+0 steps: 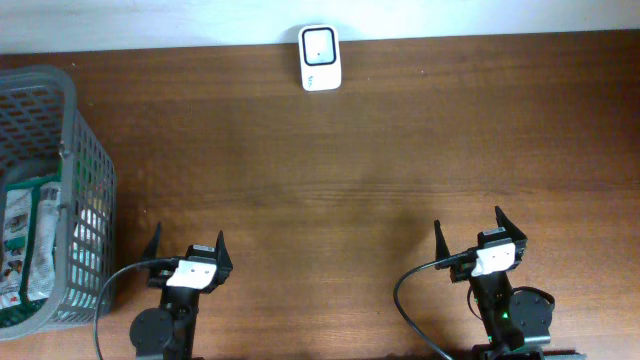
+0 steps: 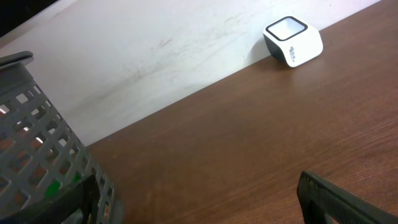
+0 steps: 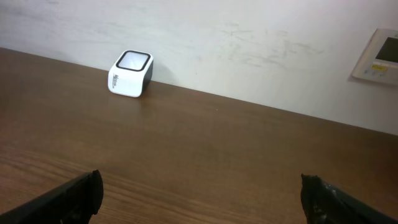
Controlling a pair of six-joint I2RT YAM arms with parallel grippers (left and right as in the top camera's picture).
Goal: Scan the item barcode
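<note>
Left gripper: the left black two-finger gripper (image 1: 187,243) stood with its jaws spread wide and nothing between them, raised over the near edge of the table, just right of the basket.
Left fingers: in the overhead view both dark fingertips (image 1: 154,236) pointed toward the far wall; the left wrist view caught both dark fingers at its lower corners.
Right gripper: the right black two-finger gripper (image 1: 469,229) also had its jaws fully apart and held nothing, near the table's front edge, well apart from the left one.
Right fingers: the right wrist view showed its two dark fingertips (image 3: 87,191) at the lower corners, bare wood between them.
Table: a dark brown wooden table (image 1: 340,170) with visible grain ran back to a white wall.
Basket: a grey plastic mesh basket (image 1: 85,160) stood at the left end of the table, beside the left arm.
Items: white and green printed packets (image 1: 28,235) lay inside the basket; no barcode could be made out on them.
Scanner: a small white box-shaped scanner with a dark-rimmed pale window on top (image 1: 320,57) sat at the far edge against the wall, well apart from both grippers.
Wall panel: a white panel with a small screen (image 3: 379,57) hung on the wall, seen at the right of the right wrist view.
</note>
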